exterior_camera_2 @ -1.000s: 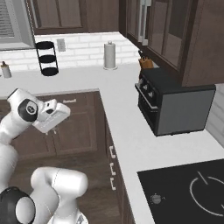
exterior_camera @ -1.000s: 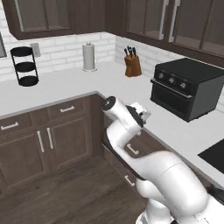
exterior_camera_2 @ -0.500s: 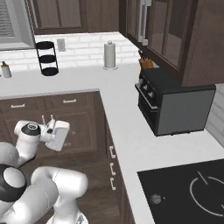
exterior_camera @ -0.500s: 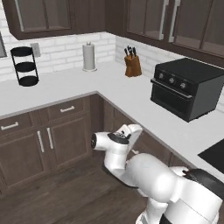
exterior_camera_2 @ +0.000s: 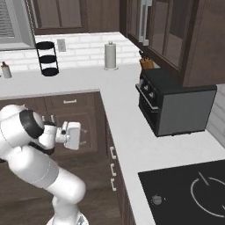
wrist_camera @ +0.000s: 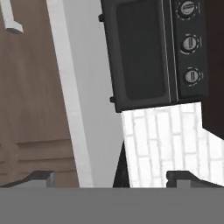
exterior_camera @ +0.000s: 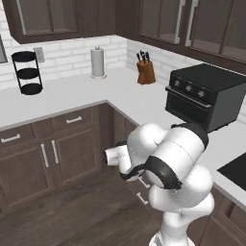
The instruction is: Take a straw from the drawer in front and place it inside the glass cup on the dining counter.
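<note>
- The gripper (wrist_camera: 113, 178) has been swung down from worktop height over the last second and is now held low before the cabinets; its fingers are spread wide, with nothing between them.
- From this it is judged that the reach toward a drawer is only beginning; nothing has been opened or picked up yet.
- Just beyond the fingertips, a dark wood cabinet front (wrist_camera: 30, 109) with a silver handle (wrist_camera: 11, 19) is seen at a rolled angle.
- A shallow drawer (exterior_camera: 72, 120) with a short bar handle is shut flush under the worktop (exterior_camera: 72, 93); whether it is the one wanted cannot be told.
- The straw is presumed to be shut away inside.
- Farther off, a black toaster oven (exterior_camera_2: 171, 107) is set on the worktop.
</note>
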Controlling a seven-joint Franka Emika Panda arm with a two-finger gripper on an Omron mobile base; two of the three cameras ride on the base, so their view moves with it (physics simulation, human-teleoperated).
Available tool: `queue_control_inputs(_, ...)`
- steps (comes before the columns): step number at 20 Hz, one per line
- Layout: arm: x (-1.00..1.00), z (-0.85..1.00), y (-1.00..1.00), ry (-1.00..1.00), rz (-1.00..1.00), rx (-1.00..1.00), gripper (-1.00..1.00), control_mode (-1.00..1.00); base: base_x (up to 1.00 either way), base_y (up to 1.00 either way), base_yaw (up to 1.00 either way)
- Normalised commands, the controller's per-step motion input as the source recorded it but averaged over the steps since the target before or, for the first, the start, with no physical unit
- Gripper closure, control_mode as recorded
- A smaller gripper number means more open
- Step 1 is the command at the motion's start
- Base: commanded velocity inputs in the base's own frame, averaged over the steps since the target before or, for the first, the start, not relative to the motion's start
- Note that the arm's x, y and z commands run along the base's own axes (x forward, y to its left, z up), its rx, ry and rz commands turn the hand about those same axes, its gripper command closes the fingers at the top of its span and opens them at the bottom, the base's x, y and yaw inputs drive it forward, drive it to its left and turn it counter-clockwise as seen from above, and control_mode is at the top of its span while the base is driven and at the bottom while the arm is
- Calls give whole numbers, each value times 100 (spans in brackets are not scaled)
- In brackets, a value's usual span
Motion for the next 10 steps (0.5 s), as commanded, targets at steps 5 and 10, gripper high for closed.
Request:
queue_control_inputs(5, 80, -29, 0, 0, -7, -18, -100, -100, 0, 0, 0)
queue_control_inputs(10, 78, -52, 0, 0, -1, -12, -100, -100, 0, 0, 0)
